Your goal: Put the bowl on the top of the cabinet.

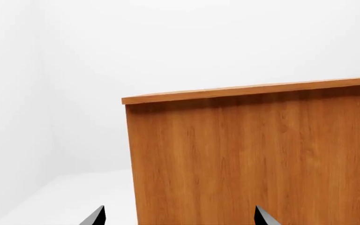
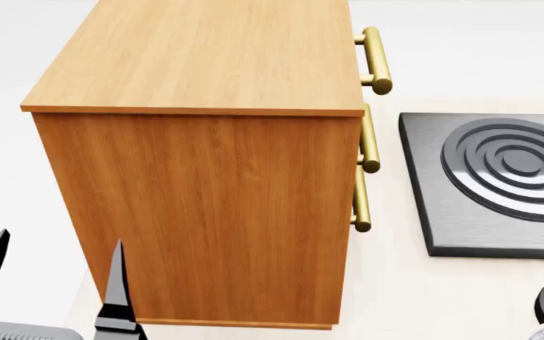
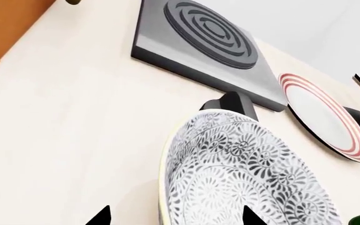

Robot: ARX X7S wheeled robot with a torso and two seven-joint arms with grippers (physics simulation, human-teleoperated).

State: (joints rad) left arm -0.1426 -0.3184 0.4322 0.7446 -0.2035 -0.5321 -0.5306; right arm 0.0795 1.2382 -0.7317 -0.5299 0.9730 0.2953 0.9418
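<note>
Pale cream tabletop and blank white walls all round, pretty bare sim scene. So the cabinet stands tall right in front of the robot, orange-brown wood, brass handles sticking out on the side facing the stove plate, and its top is flat and bare as far as I can see. The bowl is over on the right, and the right wrist view shows it best: upright on the table, patterned inside facing that camera, rim about level, so its opening points up and not sideways. It's round, so no real long axis, just the rim circle, about level. The right gripper has two tips near the frame edge, spread apart on either side of the bowl's rim, not clamped on it. The left gripper sits low beside the cabinet's side panel, fingers spread apart, nothing between them. What worries me: the cabinet top is high, so the bowl has to go up and across, and it could clip the top edge or the handles on the way. If it's tilted on release it'll likely roll or slide off. The red-ringed plate sits just beyond the bowl too, so a sloppy swing could knock it.
</note>
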